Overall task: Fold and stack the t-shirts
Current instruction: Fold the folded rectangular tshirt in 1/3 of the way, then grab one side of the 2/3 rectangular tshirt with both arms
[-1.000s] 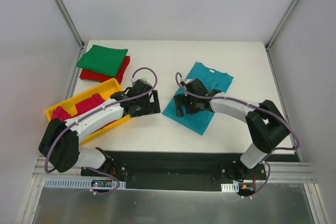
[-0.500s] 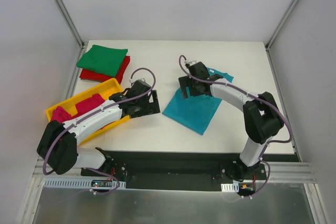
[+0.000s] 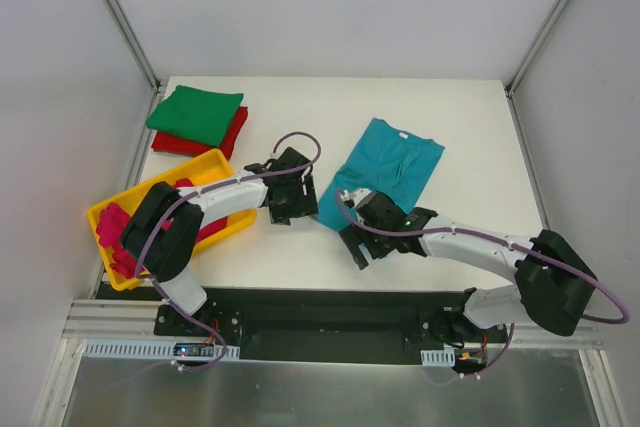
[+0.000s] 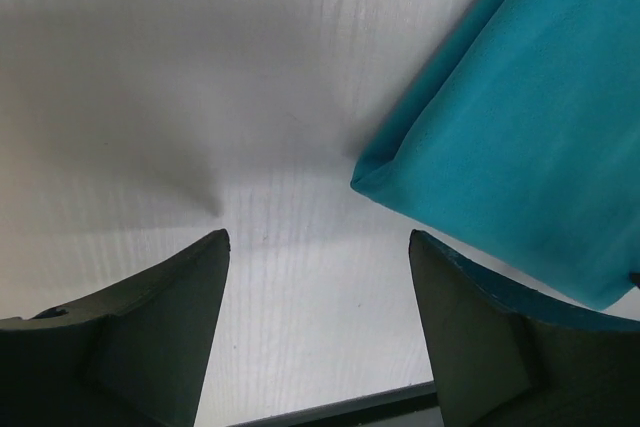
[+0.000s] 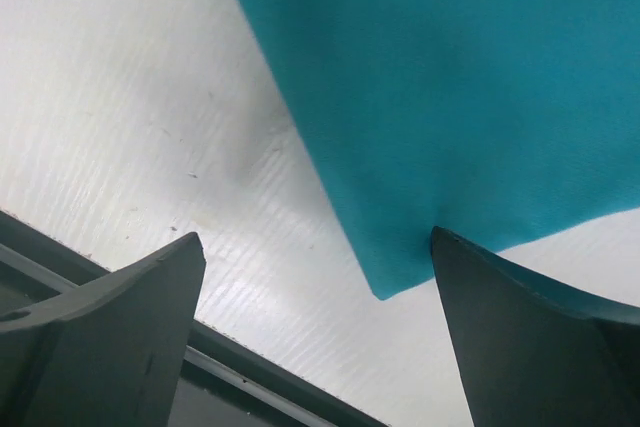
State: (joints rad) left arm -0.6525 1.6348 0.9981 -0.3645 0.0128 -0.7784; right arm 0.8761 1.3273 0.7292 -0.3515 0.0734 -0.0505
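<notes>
A teal-blue t-shirt (image 3: 395, 165) lies flat on the white table, with the collar at the far end. My left gripper (image 3: 303, 205) is open and empty just left of the shirt's near-left corner (image 4: 480, 137). Its fingers (image 4: 170, 327) hover over bare table. My right gripper (image 3: 356, 241) is open and empty over the shirt's near corner (image 5: 420, 97), whose tip lies between the fingers (image 5: 520, 317). A folded green t-shirt (image 3: 196, 112) rests on a folded red one (image 3: 234, 137) at the back left. Magenta-pink shirts (image 3: 114, 229) lie in the yellow tray.
The yellow plastic tray (image 3: 205, 165) sits at the left, under my left arm. The table's dark front edge (image 5: 230, 377) is close below my right gripper. Metal frame posts stand at the back corners.
My right gripper has come back from the shirt's far end to its near corner, and the shirt now lies flat with the collar showing. My left gripper has moved right, up to the shirt's left corner.
</notes>
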